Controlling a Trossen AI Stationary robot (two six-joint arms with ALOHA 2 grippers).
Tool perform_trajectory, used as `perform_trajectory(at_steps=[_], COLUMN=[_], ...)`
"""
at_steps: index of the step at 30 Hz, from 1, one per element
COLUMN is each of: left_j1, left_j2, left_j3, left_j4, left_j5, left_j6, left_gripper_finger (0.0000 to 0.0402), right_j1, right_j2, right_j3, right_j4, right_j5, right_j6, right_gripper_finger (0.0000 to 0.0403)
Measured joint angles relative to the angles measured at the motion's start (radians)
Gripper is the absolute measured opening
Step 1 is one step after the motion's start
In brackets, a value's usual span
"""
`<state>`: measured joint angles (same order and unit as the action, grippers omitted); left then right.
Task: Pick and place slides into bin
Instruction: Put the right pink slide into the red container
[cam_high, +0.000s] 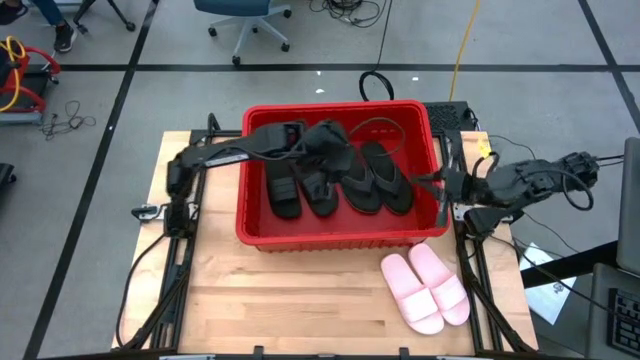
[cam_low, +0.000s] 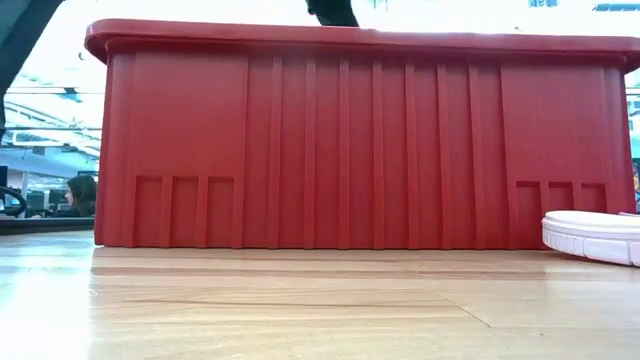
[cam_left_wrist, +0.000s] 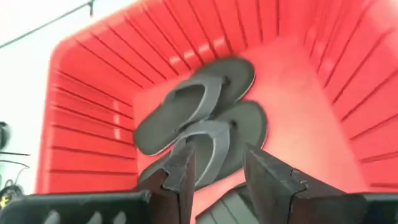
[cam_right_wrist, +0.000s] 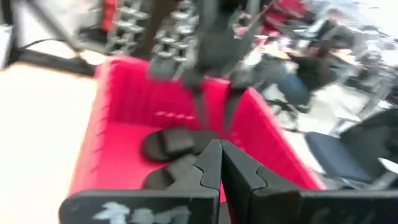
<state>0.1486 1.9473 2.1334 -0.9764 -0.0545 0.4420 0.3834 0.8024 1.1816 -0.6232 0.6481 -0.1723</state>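
The red bin (cam_high: 255, 215) stands mid-table and fills the low view (cam_low: 370, 140). Inside lie two black wide-strap slides (cam_high: 283, 187) on the left and two black flip-flops (cam_high: 372, 180) on the right, flat on the floor. The flip-flops also show in the left wrist view (cam_left_wrist: 193, 112). Two pale pink slides (cam_high: 428, 287) lie side by side, soles down, on the table by the bin's near right corner. One shows in the low view (cam_low: 595, 235). My left gripper (cam_high: 325, 140) hangs open and empty over the bin (cam_left_wrist: 217, 168). My right gripper (cam_high: 438, 185) is shut and empty at the bin's right wall (cam_right_wrist: 219, 152).
The wooden table top (cam_high: 300, 300) lies bare in front of the bin. Arm bases and cables run along the table's left edge (cam_high: 175, 215) and right edge (cam_high: 480, 215). An office chair (cam_high: 245, 20) stands on the floor beyond the far edge.
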Motion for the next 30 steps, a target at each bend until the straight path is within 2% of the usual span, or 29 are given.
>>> perform_trajectory(at_steps=[11,19,24,30], left_j1=[-0.191,-0.35,-0.425,-0.493], left_j2=[-0.159,-0.185,-0.183,-0.183], left_j3=[0.0,0.0,0.0,0.0], left_j4=[-0.019,-0.017,-0.017,-0.016], left_j5=[-0.132,-0.243,-0.244,-0.245], left_j6=[-0.22,-0.339,-0.391,-0.446], left_gripper_finger=[0.0129,0.0129,0.0129,0.0129], right_j1=[0.238,0.438,0.538,0.604], right_j2=[0.002,0.019,0.056,0.141], right_j3=[0.0,0.0,0.0,0.0], right_j4=[-0.156,-0.183,-0.219,-0.318], right_j5=[-0.283,-0.467,-0.494,-0.497], right_j6=[0.096,0.263,0.39,0.579], right_gripper_finger=[0.0,0.0,0.0,0.0])
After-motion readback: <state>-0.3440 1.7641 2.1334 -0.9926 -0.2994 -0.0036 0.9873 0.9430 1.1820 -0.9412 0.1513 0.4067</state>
